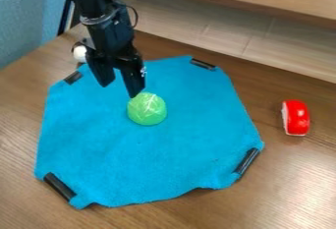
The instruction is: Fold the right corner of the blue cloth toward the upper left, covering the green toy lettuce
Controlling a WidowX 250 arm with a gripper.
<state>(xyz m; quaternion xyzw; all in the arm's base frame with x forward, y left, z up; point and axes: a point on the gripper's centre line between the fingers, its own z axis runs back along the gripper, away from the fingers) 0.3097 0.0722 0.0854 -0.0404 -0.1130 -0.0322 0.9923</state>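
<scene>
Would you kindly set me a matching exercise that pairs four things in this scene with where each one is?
1. Green round piece
2. Red piece
3. Gripper
4. Black strips

A. At the corners of the blue cloth
B. Above the cloth, fingers parted
C. On the bare wooden surface
D. Lying on the cloth, near the middle

Pairs: 1-D, 2-C, 3-B, 4-A

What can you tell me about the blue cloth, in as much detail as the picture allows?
The blue cloth looks soft and slightly fuzzy, spread mostly flat on the wooden table. Its corners look blunted, with black strips at four of them, and its near edge is wavy. A green, pale-veined ball rests on it; the open hand hangs over its far part.
</scene>
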